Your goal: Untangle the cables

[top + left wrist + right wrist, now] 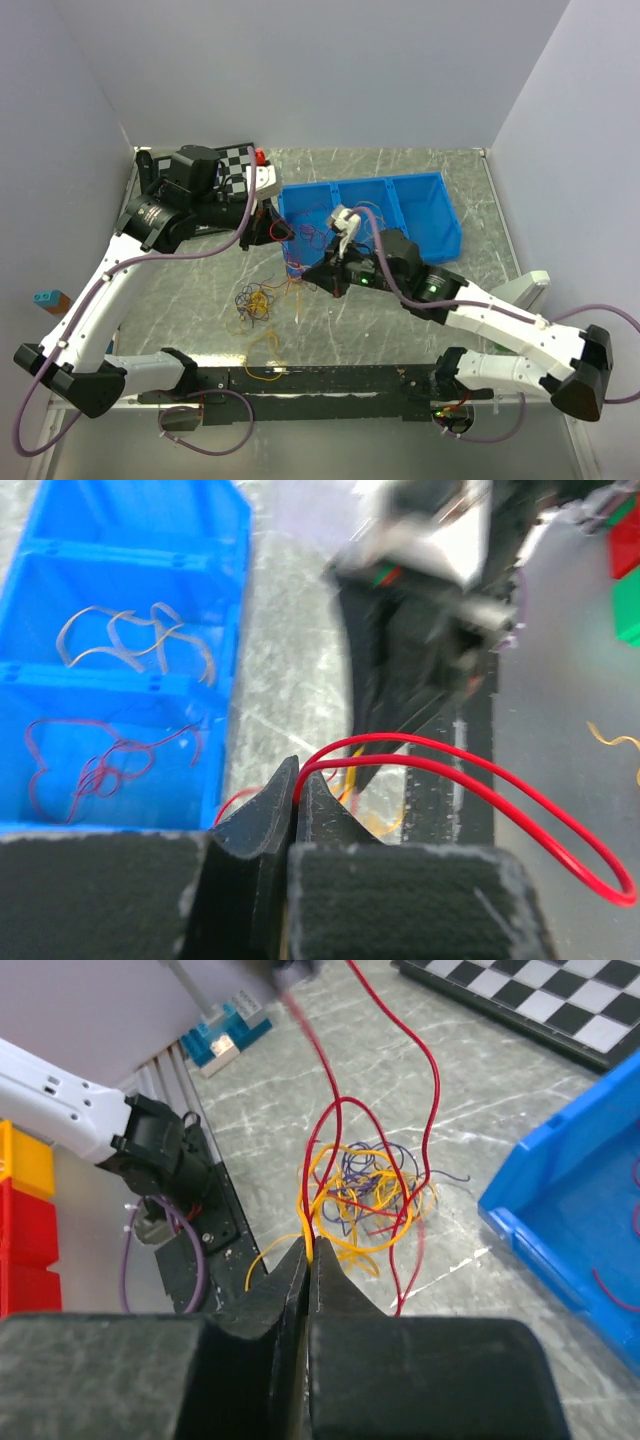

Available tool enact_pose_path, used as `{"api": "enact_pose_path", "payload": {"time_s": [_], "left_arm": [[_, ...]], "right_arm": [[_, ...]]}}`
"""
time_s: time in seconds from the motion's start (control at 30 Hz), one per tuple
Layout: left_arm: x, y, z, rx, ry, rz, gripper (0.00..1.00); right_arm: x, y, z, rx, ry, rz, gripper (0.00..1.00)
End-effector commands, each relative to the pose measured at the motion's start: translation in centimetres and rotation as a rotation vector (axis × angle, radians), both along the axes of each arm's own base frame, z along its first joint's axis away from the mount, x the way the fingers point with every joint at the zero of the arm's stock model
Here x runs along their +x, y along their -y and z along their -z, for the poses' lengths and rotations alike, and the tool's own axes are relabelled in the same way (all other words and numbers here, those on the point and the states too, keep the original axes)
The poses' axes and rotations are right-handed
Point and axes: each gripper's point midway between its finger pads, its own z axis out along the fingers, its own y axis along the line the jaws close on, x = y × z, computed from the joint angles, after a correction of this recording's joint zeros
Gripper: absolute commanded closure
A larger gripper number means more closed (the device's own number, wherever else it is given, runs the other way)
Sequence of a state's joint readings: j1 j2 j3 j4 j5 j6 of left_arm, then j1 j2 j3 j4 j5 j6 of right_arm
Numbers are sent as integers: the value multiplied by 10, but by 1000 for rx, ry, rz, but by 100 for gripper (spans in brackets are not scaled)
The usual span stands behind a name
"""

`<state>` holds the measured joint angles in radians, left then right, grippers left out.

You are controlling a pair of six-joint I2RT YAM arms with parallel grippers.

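Yellow, red and purple cables (365, 1195) tangle in thin curly loops.

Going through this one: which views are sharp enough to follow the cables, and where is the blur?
Top external: even light, no glare, yet the cable tangle is too fine to tell strands apart. Left wrist: red cable and blue bin crisp, the right arm behind them smeared. Right wrist: yellow cable and the tangle sharp, top edge blurred.
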<state>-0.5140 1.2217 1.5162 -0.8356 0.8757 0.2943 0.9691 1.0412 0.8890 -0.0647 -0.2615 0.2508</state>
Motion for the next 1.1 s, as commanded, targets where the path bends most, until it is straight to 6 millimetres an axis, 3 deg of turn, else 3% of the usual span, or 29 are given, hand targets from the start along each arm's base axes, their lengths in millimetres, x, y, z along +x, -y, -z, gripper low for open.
{"api": "enact_pose_path", "payload": {"time_s": [0.0, 0.1, 0.3, 0.57, 0.9, 1.07], "left_arm": [[25, -9, -11, 19, 107, -143, 99], [73, -27, -20, 42, 196, -396, 99], [138, -65, -78, -52, 305, -715, 99], [168, -84, -156, -197, 434, -884, 99], [198, -93, -198, -294, 514, -1003, 99], [198, -64, -180, -293, 433, -873, 99]], "right_arm": [[-9, 29, -10, 55, -5, 78, 100], [-16, 51, 16, 27, -68, 144, 100], [-28, 84, 61, -8, -200, 254, 100], [-37, 107, 97, -53, -326, 349, 100], [-36, 126, 95, -88, -342, 429, 100], [-25, 127, 53, -3, -250, 446, 100]]}}
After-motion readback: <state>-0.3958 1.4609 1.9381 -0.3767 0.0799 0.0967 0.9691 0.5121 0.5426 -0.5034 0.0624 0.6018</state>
